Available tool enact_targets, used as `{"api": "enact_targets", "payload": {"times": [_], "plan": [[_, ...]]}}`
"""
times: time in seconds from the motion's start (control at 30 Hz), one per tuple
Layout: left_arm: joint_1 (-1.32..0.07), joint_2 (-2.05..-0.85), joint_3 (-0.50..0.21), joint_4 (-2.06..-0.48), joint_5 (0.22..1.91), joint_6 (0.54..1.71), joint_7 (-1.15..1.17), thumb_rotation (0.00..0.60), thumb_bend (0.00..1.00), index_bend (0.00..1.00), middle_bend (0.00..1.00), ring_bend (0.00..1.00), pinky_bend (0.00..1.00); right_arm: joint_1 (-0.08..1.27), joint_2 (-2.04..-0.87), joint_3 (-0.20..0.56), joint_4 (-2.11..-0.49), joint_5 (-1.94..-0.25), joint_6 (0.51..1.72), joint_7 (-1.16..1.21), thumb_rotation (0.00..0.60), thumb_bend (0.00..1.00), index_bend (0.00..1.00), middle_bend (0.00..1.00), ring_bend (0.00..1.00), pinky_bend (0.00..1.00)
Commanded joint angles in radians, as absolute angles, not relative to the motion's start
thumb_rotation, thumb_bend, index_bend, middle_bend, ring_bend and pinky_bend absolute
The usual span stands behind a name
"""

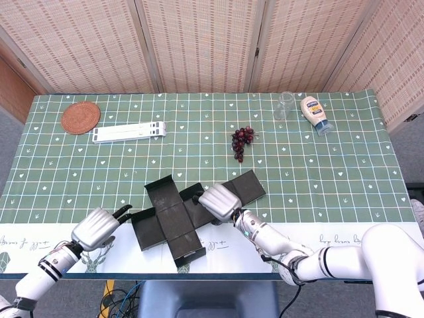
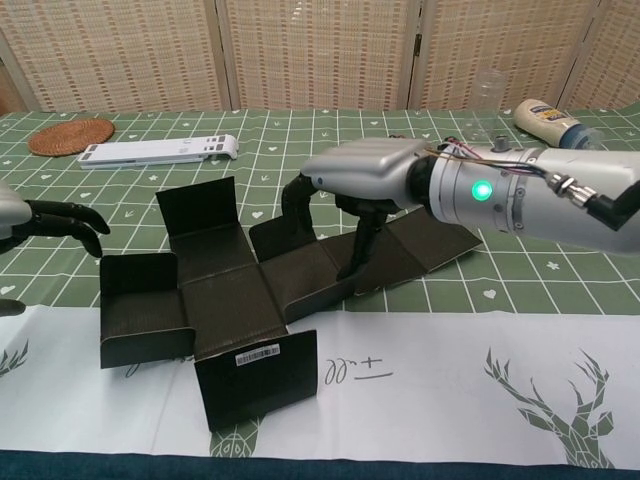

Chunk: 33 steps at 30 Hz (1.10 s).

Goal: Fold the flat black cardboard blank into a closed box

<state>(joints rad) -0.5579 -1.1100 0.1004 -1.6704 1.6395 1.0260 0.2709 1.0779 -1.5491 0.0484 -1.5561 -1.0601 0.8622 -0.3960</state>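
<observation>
Near edge of table: black cardboard blank (image 2: pixel 235 300) lies spread in a cross, straddling the white paper strip (image 2: pixel 450 390) and the green checked tablecloth (image 1: pixel 318 165). Front flap (image 2: pixel 258 378), with a barcode sticker, stands nearly upright; the left flap (image 2: pixel 142 310) and far flap (image 2: pixel 198 206) are also raised; the long arm under the right hand lies mostly flat.

Left hand (image 1: pixel 98 228) sits just left of the blank, apart from it, fingers spread, holding nothing. Right hand (image 2: pixel 362 182) arches over the centre-right panels, fingertips (image 2: pixel 352 270) hovering just over the card; gripping nothing.

Judgement: light, thin stock, stiff across panels, hinging readily at the pre-creased lines; smooth finish likely slides on the cloth. Best to pin the base panel and lift flaps by their free edges.

Farther back: grapes (image 1: pixel 241 139); white folding stand (image 1: pixel 128 132); woven coaster (image 1: pixel 81 116); clear glass (image 1: pixel 285 105); squeeze bottle (image 1: pixel 315 113).
</observation>
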Motion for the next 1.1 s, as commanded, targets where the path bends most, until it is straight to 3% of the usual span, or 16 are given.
{"api": "enact_targets", "payload": {"times": [0.03,0.33,0.57,1.1], "plan": [[-0.559,-1.116,0.128,-1.640,1.751,1.079,0.175,0.600,0.26,0.25,0.15,0.77,0.82,1.069,-1.551,0.061,-1.544,-1.056,0.864,-0.391,0.600,0.12,0.32,0.35,0.90,1.00],[-0.589,-1.181,0.152,-1.568,1.864,1.103,0.088,0.600,0.22,0.25,0.15,0.77,0.82,1.043,-1.540,0.089,-1.537,-1.050,0.866,-0.382,0.600,0.11,0.32,0.35,0.90,1.00],[-0.606,-1.257,0.140,-1.535,1.868,1.082,0.089,0.600,0.21,0.20,0.15,0.77,0.82,1.023,-1.529,0.098,-1.538,-1.057,0.865,-0.377,0.600,0.11,0.32,0.35,0.90,1.00],[-0.631,-1.367,0.084,-1.441,1.776,1.041,0.103,0.600,0.21,0.20,0.15,0.77,0.83,0.981,-1.502,0.106,-1.544,-1.079,0.874,-0.379,0.600,0.11,0.32,0.35,0.90,1.00]]}}
